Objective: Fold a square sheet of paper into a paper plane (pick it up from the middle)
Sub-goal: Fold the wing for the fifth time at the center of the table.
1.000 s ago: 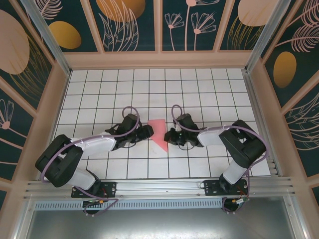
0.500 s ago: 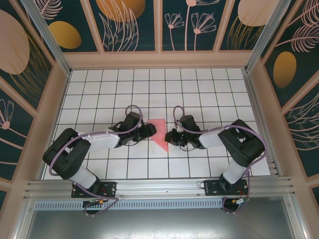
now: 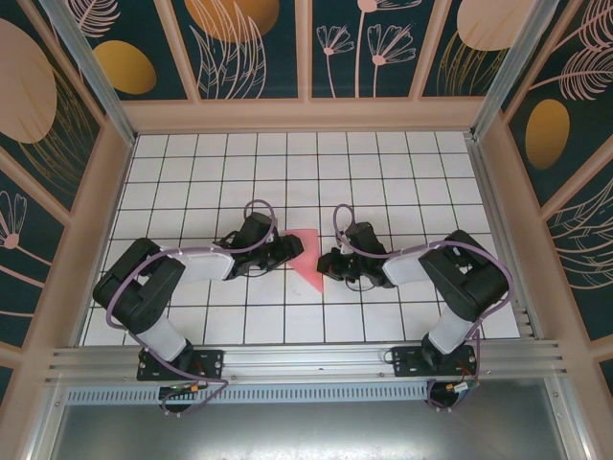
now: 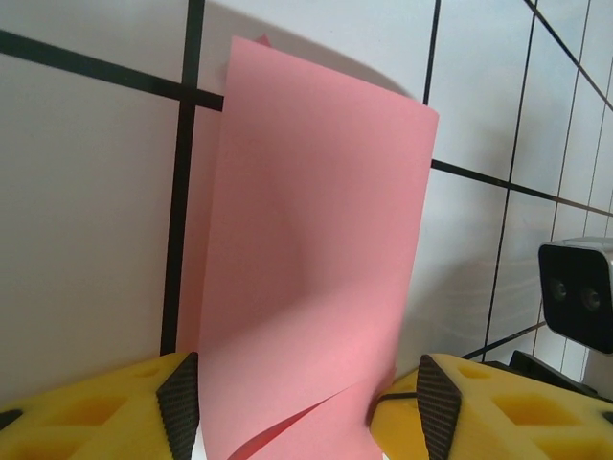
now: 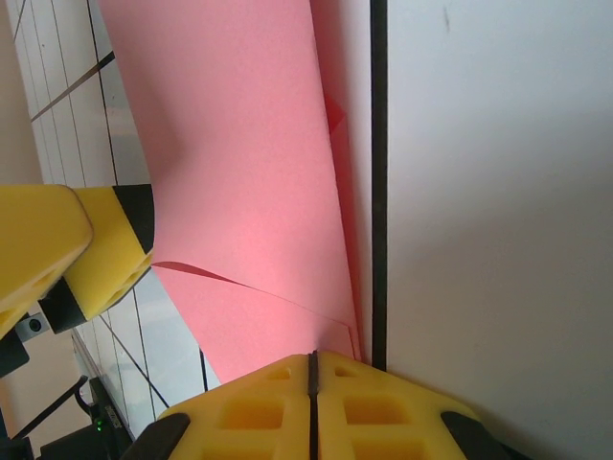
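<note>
**Gridded table [image 3: 402, 163] with folded pink paper [image 3: 306, 255] at its middle**

White tiles with black lines cover the table, which is walled by dark floral panels [image 3: 249, 48]. The pink paper lies as a wedge, its point toward the near edge. The left gripper [image 3: 290, 251] reaches in from the left, its yellow fingers [image 4: 182, 402] spread, with a raised flap of the paper standing between them. The right gripper [image 3: 326, 264] meets the wedge's right side, fingers pressed together on the paper's edge.
</note>
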You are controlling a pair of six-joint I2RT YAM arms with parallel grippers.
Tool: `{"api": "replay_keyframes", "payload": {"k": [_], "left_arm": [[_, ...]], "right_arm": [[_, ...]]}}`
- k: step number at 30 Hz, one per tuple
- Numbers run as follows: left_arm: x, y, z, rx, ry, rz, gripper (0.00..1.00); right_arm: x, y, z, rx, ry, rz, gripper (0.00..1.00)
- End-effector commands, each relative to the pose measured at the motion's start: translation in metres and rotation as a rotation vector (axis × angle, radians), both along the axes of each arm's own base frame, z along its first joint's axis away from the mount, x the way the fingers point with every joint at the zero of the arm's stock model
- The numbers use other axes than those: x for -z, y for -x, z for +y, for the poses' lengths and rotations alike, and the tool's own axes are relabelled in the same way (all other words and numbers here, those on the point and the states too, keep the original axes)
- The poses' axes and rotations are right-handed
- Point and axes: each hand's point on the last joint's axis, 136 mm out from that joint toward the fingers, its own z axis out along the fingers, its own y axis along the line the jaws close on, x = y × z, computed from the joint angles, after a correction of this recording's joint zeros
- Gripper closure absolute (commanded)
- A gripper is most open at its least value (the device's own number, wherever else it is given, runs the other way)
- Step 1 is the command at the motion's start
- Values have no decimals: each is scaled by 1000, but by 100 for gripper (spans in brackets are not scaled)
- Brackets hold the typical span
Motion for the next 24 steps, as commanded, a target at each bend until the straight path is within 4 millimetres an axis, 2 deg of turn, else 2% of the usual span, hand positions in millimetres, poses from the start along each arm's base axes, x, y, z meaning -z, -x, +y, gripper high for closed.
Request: {"api": "replay_keyframes", "payload": {"k": [1, 10, 19, 24], "left_arm": [[-6, -8, -8, -5, 44, -7, 37], [-20, -12, -18, 5, 134, -21, 45], [-21, -18, -15, -7, 210, -3, 64], [-24, -20, -18, 13, 233, -3, 69]], "right_arm": [[32, 12, -21, 34, 93, 73, 90], [36, 13, -21, 29, 95, 78, 90], [37, 12, -22, 26, 94, 81, 90], [36, 10, -23, 26, 96, 75, 90]]}}
